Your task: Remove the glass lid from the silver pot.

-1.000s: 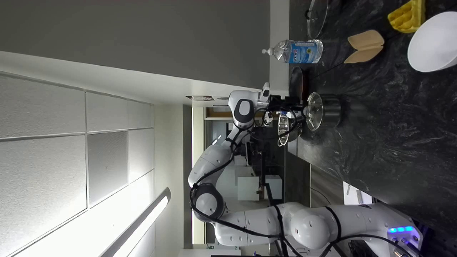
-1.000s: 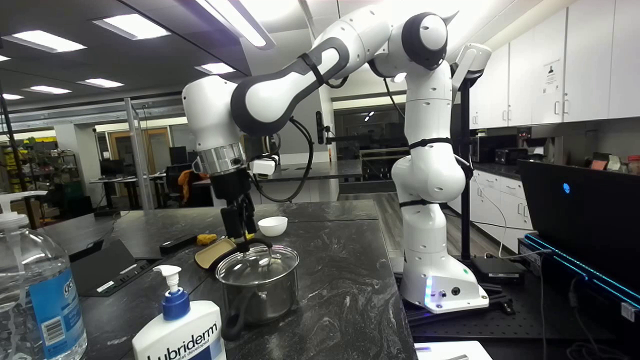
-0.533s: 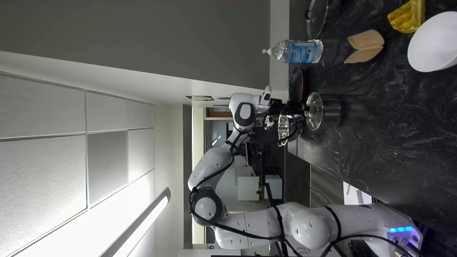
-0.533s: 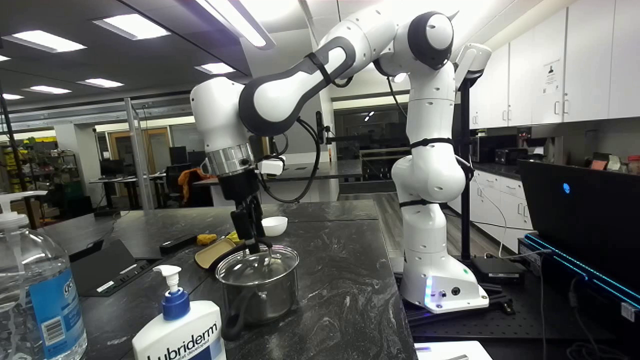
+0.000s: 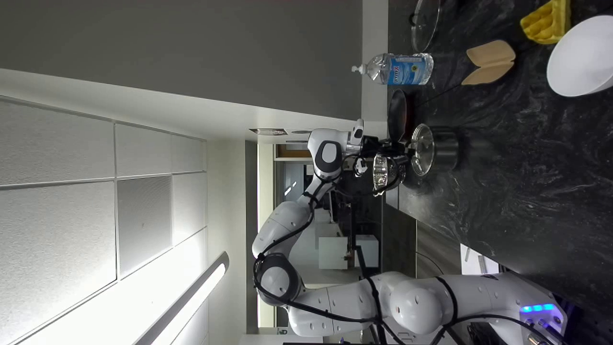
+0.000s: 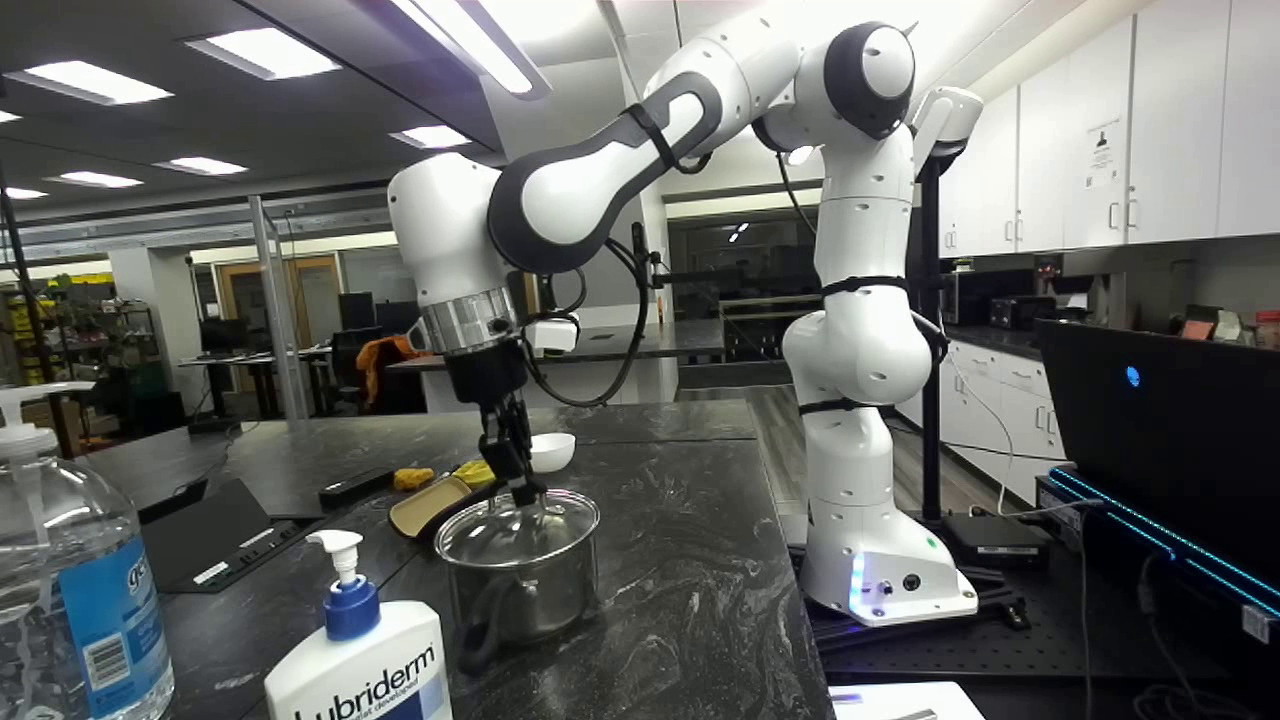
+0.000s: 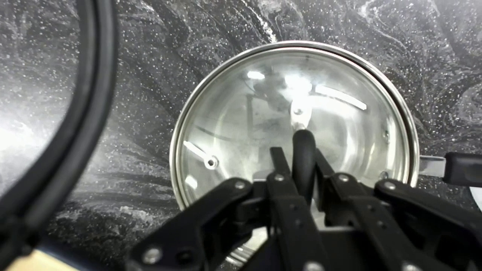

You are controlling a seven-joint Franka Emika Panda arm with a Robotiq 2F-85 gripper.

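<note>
Where the glass lid (image 7: pixel 263 128) sits: on top of the silver pot (image 6: pixel 535 600), level, its metal rim lined up with the mouth of the pot; confirmed in both exterior views and from above in the wrist view.
Lid handle (image 7: pixel 303 146): dark raised bar, fixed to the glass by a shiny metal bracket.
Gripper (image 7: pixel 300 158): drawn in narrow, fingers (image 7: pixel 279 162) on either side of the dark bar, holding the lid by it; tips directed downward over the pot.
Pot body: upright on the dark veined counter (image 6: pixel 690 570); one long pot handle (image 7: pixel 467 169), dark, on a metal neck, projects from its side.
Arm (image 6: pixel 590 195): white with dark bands, extended from its base (image 6: pixel 880 565) so that the wrist stands over the pot.
Bottles: in an exterior view, a white Lubriderm bottle (image 6: pixel 350 660) with a blue-collared pump stands near the pot; a large clear pump bottle (image 6: pixel 80 590) with a blue label stands farther off.
White bowl (image 5: pixel 582 56): on the counter in both exterior views, well apart from the pot.
Loose pieces: yellow waffled piece (image 5: pixel 546 21) just beside the bowl; tan folded piece (image 5: pixel 489 52) near both.
Clear disc (image 5: pixel 426 28): on the counter, dark knob on top, partly cut off by the frame edge.
</note>
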